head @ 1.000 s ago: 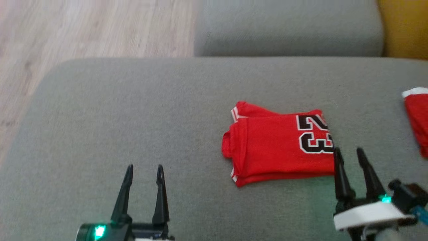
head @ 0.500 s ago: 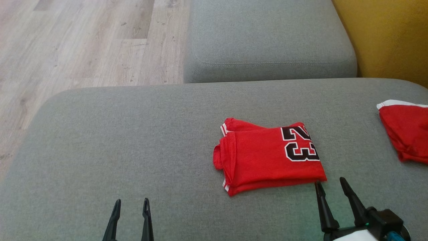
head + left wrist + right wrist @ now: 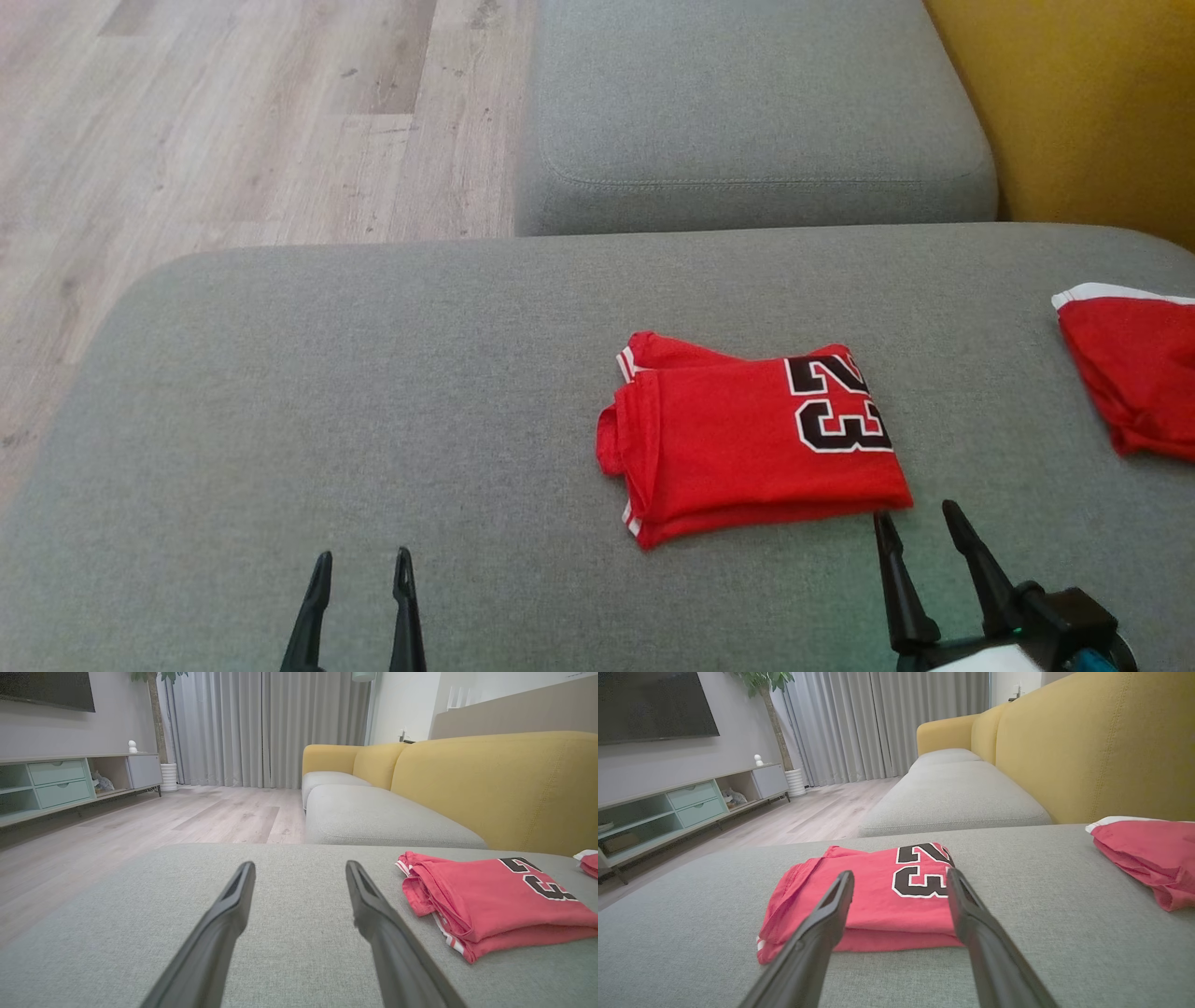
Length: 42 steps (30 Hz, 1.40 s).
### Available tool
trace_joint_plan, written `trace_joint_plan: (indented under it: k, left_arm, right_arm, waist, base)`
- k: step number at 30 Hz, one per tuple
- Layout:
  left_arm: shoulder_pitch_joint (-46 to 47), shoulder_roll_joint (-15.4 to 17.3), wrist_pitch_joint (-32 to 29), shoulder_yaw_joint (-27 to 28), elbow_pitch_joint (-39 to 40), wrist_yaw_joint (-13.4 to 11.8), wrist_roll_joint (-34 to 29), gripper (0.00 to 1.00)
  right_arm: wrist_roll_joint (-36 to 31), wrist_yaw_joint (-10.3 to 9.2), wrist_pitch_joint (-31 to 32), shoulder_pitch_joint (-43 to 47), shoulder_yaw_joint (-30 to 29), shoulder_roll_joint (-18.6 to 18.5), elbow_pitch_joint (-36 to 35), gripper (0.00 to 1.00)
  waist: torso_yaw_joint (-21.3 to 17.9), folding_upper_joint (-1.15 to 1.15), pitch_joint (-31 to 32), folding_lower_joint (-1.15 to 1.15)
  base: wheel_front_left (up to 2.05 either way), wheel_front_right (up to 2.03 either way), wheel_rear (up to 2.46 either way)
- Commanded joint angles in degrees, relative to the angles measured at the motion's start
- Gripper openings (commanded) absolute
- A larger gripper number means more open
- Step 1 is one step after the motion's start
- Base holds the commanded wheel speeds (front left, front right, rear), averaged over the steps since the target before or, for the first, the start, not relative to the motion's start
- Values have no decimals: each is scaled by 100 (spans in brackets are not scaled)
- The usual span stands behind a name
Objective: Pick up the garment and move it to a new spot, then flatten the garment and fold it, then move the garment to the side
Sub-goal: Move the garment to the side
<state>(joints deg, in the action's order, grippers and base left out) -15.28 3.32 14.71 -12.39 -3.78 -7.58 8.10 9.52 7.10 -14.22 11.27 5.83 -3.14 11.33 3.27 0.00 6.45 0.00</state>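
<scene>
1. Since a second ago your right gripper (image 3: 915, 511) has stayed close to the folded red jersey (image 3: 738, 448); its tips now sit just short of the near right corner.
2. Both pincers are spread wide and hold nothing; your left gripper (image 3: 362, 555) hovers well to the jersey's left.
3. You can read "23" in black, white-edged numerals on the jersey, which lies on the grey cushion (image 3: 327, 373).
4. A second red garment (image 3: 1134, 373) lies at the cushion's right edge.

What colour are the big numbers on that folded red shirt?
Black with a white outline, on the folded red shirt; the head view shows them best.
</scene>
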Motion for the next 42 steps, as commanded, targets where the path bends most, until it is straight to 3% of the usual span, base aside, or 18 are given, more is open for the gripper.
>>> trace_joint_plan:
  k: [1, 18, 24, 27, 34, 42]
  left_arm:
    - [187, -44, 29, 224, 209, -38, 23, 100]
    - [120, -44, 29, 329, 435, -138, -67, 100]
    - [174, -44, 29, 338, 464, -178, -69, 100]
    - [265, -44, 29, 290, 561, -149, -25, 100]
    - [434, -44, 29, 175, 669, -22, 100, 100]
    - [698, -44, 29, -13, 630, 111, -72, 100]
  right_arm:
    - [-55, 39, -77, -167, 149, -27, -153, 100]
    - [-176, 39, -77, -213, 228, -111, 30, 100]
    - [-33, 39, -77, -630, 370, -296, 388, 100]
    - [429, 39, -56, -1169, 584, -488, 1003, 100]
    - [1224, 39, 795, -2356, 395, -712, 1934, 100]
    - [1473, 39, 1756, -3254, 534, -1072, 2948, 100]
  waist:
    - [-7, 0, 2, 0]
    - [-85, 0, -129, 0]
    - [-52, 0, -339, 0]
    - [22, 0, -559, 0]
    - [228, 0, -978, 0]
    - [435, 0, -1290, 0]
  base:
    - [0, 0, 0]
    - [0, 0, 0]
    - [0, 0, 0]
    - [0, 0, 0]
    - [0, 0, 0]
    - [0, 0, 0]
